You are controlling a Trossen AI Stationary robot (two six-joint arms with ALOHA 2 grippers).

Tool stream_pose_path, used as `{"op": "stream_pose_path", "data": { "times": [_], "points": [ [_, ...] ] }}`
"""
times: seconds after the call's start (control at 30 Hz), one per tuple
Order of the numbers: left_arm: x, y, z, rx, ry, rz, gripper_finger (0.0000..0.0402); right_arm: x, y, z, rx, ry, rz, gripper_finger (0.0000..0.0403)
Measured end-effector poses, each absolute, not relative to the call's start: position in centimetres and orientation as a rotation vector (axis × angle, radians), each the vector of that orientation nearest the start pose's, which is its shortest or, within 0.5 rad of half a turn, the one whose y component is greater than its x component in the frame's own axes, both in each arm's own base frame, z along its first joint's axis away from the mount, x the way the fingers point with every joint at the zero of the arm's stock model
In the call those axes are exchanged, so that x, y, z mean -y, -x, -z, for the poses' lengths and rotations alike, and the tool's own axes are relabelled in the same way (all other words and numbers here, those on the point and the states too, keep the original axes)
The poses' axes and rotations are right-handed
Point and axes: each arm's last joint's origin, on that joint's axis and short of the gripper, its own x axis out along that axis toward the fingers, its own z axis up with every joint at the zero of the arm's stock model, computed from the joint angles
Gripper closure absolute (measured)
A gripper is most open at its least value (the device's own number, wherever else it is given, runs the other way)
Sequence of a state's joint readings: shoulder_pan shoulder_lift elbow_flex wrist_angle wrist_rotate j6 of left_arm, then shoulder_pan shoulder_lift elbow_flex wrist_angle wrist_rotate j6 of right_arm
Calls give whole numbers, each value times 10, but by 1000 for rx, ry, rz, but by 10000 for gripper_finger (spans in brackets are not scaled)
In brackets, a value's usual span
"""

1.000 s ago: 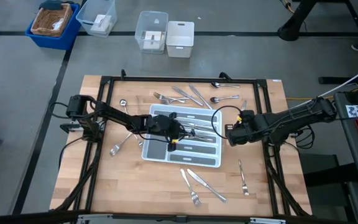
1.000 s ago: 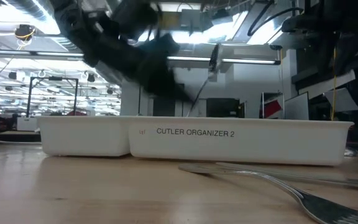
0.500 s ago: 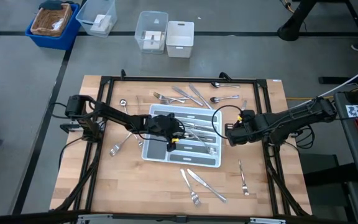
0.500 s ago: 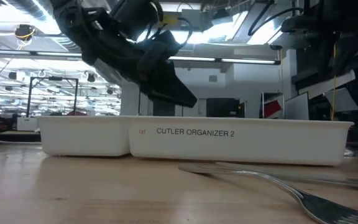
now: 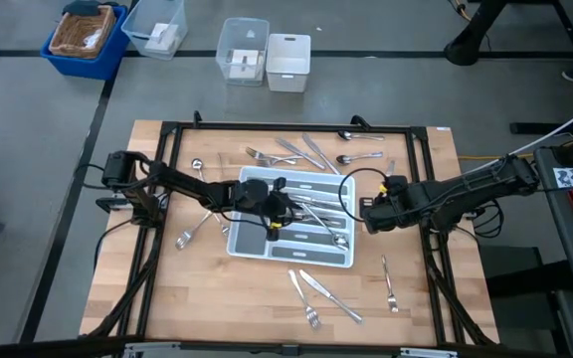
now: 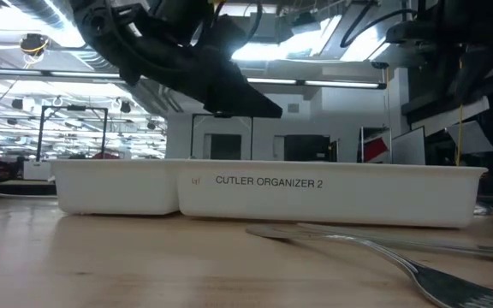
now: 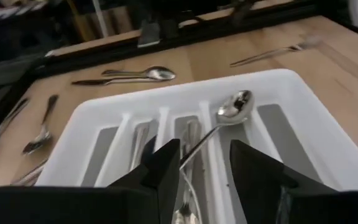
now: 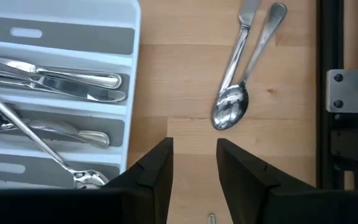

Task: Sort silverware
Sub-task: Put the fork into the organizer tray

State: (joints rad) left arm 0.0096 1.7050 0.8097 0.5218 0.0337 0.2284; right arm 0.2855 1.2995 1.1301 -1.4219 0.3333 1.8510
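Left pincer [image 7: 204, 171]: fingers apart, empty, above the white tray [image 7: 303, 124]; a spoon [image 7: 225, 118] lies slantwise across its dividers.
Right pincer [image 8: 193, 165]: fingers apart, empty, over bare worktop [image 8: 185, 87] beside the tray.

Shiny silverware [image 5: 311, 149] scattered on table; several pieces in tray, spoon [image 7: 219, 124] apparently lying askew.

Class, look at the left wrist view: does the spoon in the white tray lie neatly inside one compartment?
No: the spoon lies slanted across the dividers of the white tray, its bowl near the far wall.
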Motion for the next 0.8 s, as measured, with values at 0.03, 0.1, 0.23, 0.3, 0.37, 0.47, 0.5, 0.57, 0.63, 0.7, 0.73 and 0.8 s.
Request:
{"op": "stream_pose_path", "data": {
  "times": [0.03, 0.1, 0.23, 0.3, 0.37, 0.47, 0.5, 0.57, 0.63, 0.7, 0.73, 0.8],
  "points": [
    [-2, -345, -176, -368, -240, 88, 270, -47, -194, -281, -918, -991, 1281, 276],
    [-1, -346, -177, -362, -275, 111, 270, -47, -195, -281, -918, -978, 1257, 276],
    [-1, -352, -184, -345, -251, 116, 270, -49, -201, -281, -901, -991, 1198, 276],
    [-1, -355, -187, -342, -207, 107, 270, -51, -208, -281, -889, -992, 1113, 276],
    [-1, -357, -191, -329, -143, 94, 270, -54, -217, -283, -869, -981, 994, 276],
    [-1, -356, -197, -316, -15, 80, 270, -58, -233, -287, -830, -923, 806, 276],
    [-1, -355, -200, -308, 26, 88, 270, -60, -237, -287, -818, -897, 754, 276],
    [1, -352, -208, -297, 100, 117, 270, -62, -246, -286, -813, -837, 686, 276],
    [2, -346, -217, -310, 155, 145, 270, -64, -252, -281, -829, -785, 660, 276],
    [2, -338, -226, -342, 180, 160, 270, -66, -258, -273, -870, -732, 657, 276],
    [3, -332, -230, -370, 185, 160, 270, -66, -261, -268, -892, -706, 656, 276],
    [3, -321, -240, -410, 184, 158, 270, -66, -267, -260, -931, -662, 649, 276]
  ]
}}
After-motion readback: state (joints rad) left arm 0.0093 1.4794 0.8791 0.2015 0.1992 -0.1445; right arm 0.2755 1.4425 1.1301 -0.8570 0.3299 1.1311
